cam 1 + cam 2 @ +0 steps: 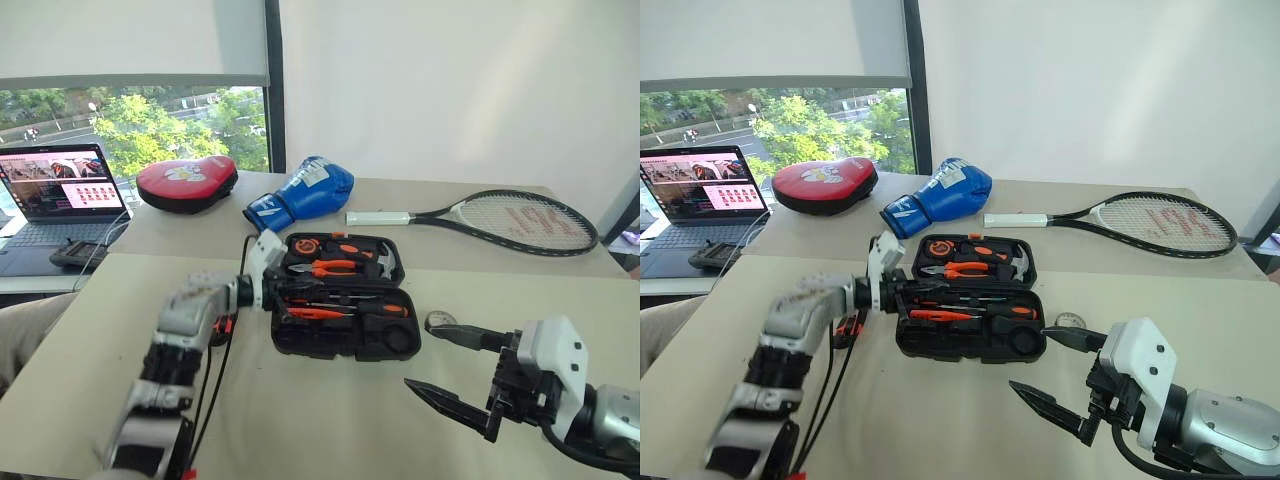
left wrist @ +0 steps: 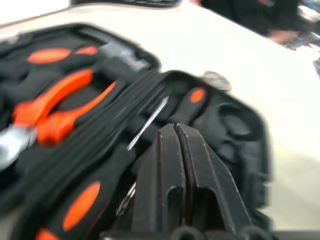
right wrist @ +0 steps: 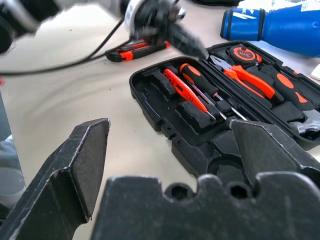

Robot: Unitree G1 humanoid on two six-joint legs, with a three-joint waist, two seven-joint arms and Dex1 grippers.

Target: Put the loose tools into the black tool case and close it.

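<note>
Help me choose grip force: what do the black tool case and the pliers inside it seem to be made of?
The black tool case looks like moulded hard plastic with a matte finish: its shaped slots and ribbed edges suggest this. The pliers seem to have bare metal jaws, grey and shiny in the left wrist view, with smooth orange handles, probably plastic or rubber sleeves; which of the two is unclear.

Silver-grey segmented left arm, black cable alongside; white housing behind black-fingered right hand; perhaps red clip.

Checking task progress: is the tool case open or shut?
Open. The black tool case lies flat on the table with both halves spread, pliers and screwdrivers visible in their slots.
</note>
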